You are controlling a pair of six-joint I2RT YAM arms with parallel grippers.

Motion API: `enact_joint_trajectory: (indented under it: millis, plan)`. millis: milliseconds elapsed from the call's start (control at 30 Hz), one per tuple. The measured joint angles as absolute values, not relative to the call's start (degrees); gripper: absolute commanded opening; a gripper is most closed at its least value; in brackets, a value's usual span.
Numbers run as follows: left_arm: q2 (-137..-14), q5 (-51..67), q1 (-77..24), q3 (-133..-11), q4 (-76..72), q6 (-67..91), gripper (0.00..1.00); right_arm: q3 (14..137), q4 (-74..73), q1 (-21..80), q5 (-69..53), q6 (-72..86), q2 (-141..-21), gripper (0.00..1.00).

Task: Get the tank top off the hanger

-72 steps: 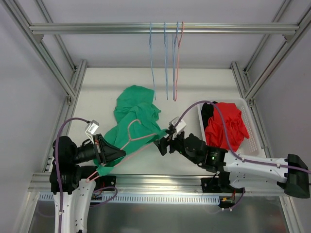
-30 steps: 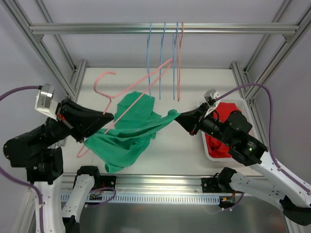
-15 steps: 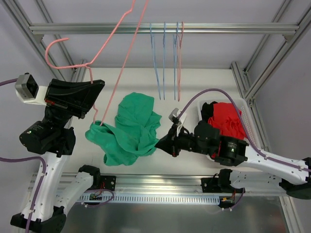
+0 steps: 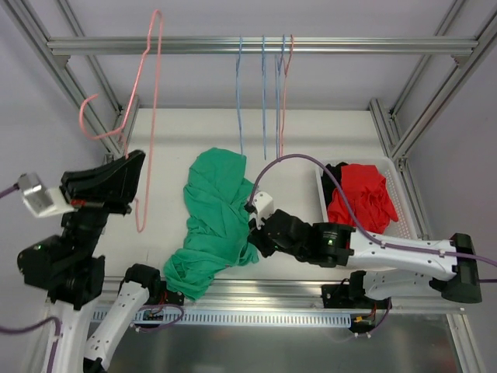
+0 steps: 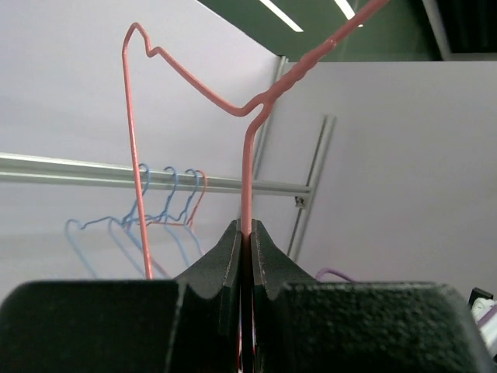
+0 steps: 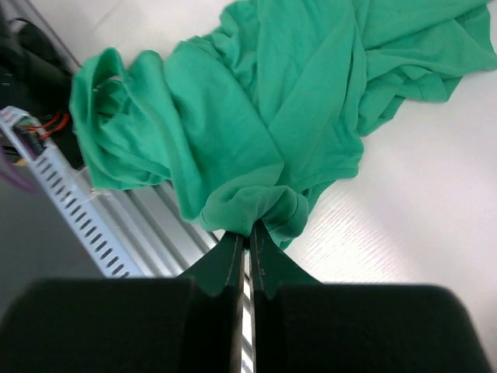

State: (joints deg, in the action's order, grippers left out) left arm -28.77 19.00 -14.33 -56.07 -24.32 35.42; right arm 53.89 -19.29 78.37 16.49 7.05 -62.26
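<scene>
The green tank top (image 4: 211,225) lies crumpled on the white table, free of the hanger, one end draped over the near edge (image 6: 225,124). My right gripper (image 4: 252,231) (image 6: 249,230) is shut on a bunched fold of it, low near the table's front. The pink wire hanger (image 4: 147,109) (image 5: 247,148) is bare and held high at the left. My left gripper (image 4: 132,203) (image 5: 246,231) is shut on its wire.
Several blue and pink hangers (image 4: 264,93) hang from the overhead rail (image 4: 256,45). A white basket (image 4: 397,203) with red and black clothes stands at the right. Metal frame posts run along both sides of the table.
The hanger has come out of the tank top and my left arm has swung it up and to the left. My right gripper pulled the cloth down toward the front edge.
</scene>
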Motion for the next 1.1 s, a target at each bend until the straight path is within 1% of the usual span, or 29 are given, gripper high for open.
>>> enact_joint_trajectory:
  millis: [33, 100, 133, 167, 200, 233, 300, 333, 500, 667, 767, 900, 1100]
  plan:
    - [-25.28, 17.39, -14.33, -56.05, -20.01, 33.50, 0.00, 54.06, -19.25, 78.22, 17.37, 7.07, -63.88, 0.02]
    - [-19.84, 15.57, -14.33, -55.72, -12.95, 31.11, 0.00, 54.52, -18.96, 77.65, 18.22, 7.09, -66.76, 0.03]
    - [-17.65, 14.85, -14.35, -55.51, -9.13, 30.26, 0.00, 54.94, -18.90, 77.19, 18.26, 7.07, -67.77, 0.08]
    - [-16.43, 14.24, -14.35, -55.11, -5.82, 29.76, 0.00, 55.59, -18.76, 76.64, 18.17, 7.11, -68.82, 0.22]
    - [-15.81, 13.50, -14.35, -54.61, -2.28, 29.39, 0.00, 56.51, -18.68, 76.09, 18.04, 7.16, -69.71, 0.42]
    - [-15.75, 12.86, -14.35, -54.22, 0.69, 29.21, 0.00, 57.36, -18.57, 75.70, 17.87, 7.53, -70.37, 0.78]
    - [-16.56, 11.42, -14.33, -52.95, 8.21, 29.15, 0.00, 59.55, -17.98, 74.78, 17.78, 7.27, -71.37, 0.95]
    - [-17.34, 10.90, -14.35, -52.47, 12.01, 29.19, 0.00, 60.10, -17.61, 74.61, 17.85, 7.14, -71.40, 0.99]
    - [-25.45, 9.87, -14.35, -55.11, 25.82, 29.43, 0.00, 60.45, -16.43, 74.50, 18.04, 7.33, -68.40, 0.99]
    - [-35.57, 9.67, -14.33, -64.45, 28.53, 29.43, 0.00, 58.50, -16.10, 74.50, 17.93, 7.66, -63.29, 1.00]
    - [-42.70, 10.04, -14.33, -72.31, 26.92, 29.95, 0.00, 58.08, -16.08, 74.50, 17.23, 7.86, -62.74, 1.00]
    - [-52.58, 10.66, -14.33, -80.34, 20.73, 31.88, 0.00, 56.88, -15.88, 74.50, 15.70, 8.14, -62.78, 0.99]
    - [-66.30, 11.70, -14.48, -85.23, 12.45, 34.65, 0.00, 52.45, -14.52, 74.63, 13.15, 9.54, -60.86, 0.99]
